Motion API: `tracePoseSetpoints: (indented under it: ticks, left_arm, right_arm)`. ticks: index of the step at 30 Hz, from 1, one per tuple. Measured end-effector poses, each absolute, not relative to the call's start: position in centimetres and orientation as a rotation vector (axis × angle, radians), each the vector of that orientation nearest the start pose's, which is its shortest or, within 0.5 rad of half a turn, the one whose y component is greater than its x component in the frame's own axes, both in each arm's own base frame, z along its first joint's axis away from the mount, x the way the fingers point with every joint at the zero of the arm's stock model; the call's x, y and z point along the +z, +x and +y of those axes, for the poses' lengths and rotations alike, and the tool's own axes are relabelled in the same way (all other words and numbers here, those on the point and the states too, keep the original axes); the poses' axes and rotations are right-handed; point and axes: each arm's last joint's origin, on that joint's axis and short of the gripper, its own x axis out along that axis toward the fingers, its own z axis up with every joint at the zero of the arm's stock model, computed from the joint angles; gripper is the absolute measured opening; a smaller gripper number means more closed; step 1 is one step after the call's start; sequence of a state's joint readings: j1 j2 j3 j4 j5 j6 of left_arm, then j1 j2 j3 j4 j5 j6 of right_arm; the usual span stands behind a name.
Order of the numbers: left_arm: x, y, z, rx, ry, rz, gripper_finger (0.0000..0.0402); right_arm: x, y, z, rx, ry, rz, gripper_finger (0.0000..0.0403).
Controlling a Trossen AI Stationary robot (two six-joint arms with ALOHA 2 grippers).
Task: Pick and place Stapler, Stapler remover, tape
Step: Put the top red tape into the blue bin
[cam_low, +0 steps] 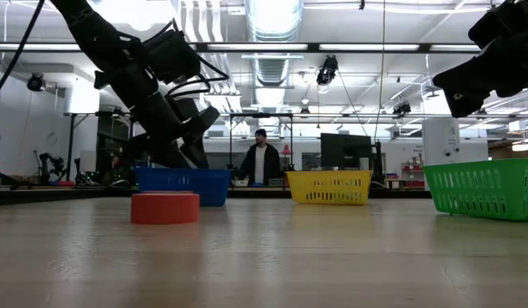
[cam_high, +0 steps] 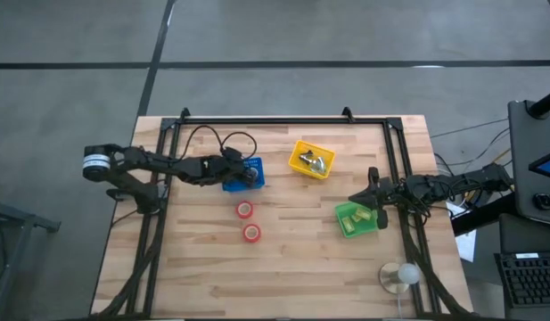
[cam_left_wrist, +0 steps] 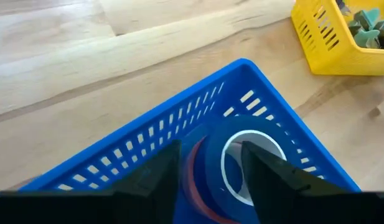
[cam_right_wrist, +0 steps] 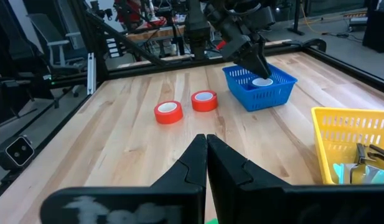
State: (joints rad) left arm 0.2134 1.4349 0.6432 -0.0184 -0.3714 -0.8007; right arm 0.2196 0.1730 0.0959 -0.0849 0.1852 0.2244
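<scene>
The blue-and-red tape roll [cam_left_wrist: 207, 177] with a pale centre sits between my left gripper's [cam_left_wrist: 210, 155] fingers, inside the blue basket [cam_high: 232, 185] at the table's left-middle. Seen from the right wrist, that gripper [cam_right_wrist: 257, 67] points down into the basket [cam_right_wrist: 266, 93]. Two red tape rolls [cam_high: 245, 209] [cam_high: 251, 233] lie flat on the wood nearer the front. My right gripper [cam_right_wrist: 206, 146] is shut on nothing and hovers over the green basket [cam_high: 357, 219]. The yellow basket [cam_high: 311, 159] holds silvery metal pieces. My left gripper is opening and has let go of the blue-and-red roll, its fingers still around the wall [cam_left_wrist: 201, 168]: one finger is outside it, and the other finger [cam_left_wrist: 266, 174] covers part of the pale hole. The fingers come slanting from above and from the table's left. The roll is tilted, inside the blue basket.
A black frame [cam_high: 275, 120] runs along the far edge and both sides of the table. A pale round object [cam_high: 399, 275] stands near the right front corner. In the low view a person [cam_low: 260, 161] stands in the room beyond. Bare wood lies between the red rolls and the green basket.
</scene>
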Motion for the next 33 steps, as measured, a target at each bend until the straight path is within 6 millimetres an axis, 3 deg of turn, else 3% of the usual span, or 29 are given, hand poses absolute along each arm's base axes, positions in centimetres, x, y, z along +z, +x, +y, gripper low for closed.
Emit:
tracePoseSetpoints:
  ticks: [9, 17, 21, 26, 33]
  left_arm:
    - [18.8, 26.5, 6.0, 0.671, -0.619, 0.550, 0.0194]
    - [20.7, 27.2, 1.8, 0.399, -0.477, 0.572, 0.0192]
    - [20.5, 27.1, -1.0, 0.225, -0.425, 0.638, 0.0190]
    - [19.9, 26.4, -3.6, 0.152, -0.430, 0.738, 0.0190]
    - [19.0, 25.2, -5.3, 0.145, -0.321, 0.841, 0.0182]
  right_arm:
    - [17.4, 10.2, 1.7, 0.017, 0.196, 0.163, 0.0008]
    - [17.2, 10.2, 1.7, 0.016, 0.202, 0.175, 0.0008]
    - [17.2, 10.2, 1.7, 0.015, 0.212, 0.175, 0.0008]
    - [17.2, 10.2, 1.7, 0.014, 0.215, 0.174, 0.0008]
    - [17.2, 10.3, 1.8, 0.015, 0.222, 0.165, 0.0008]
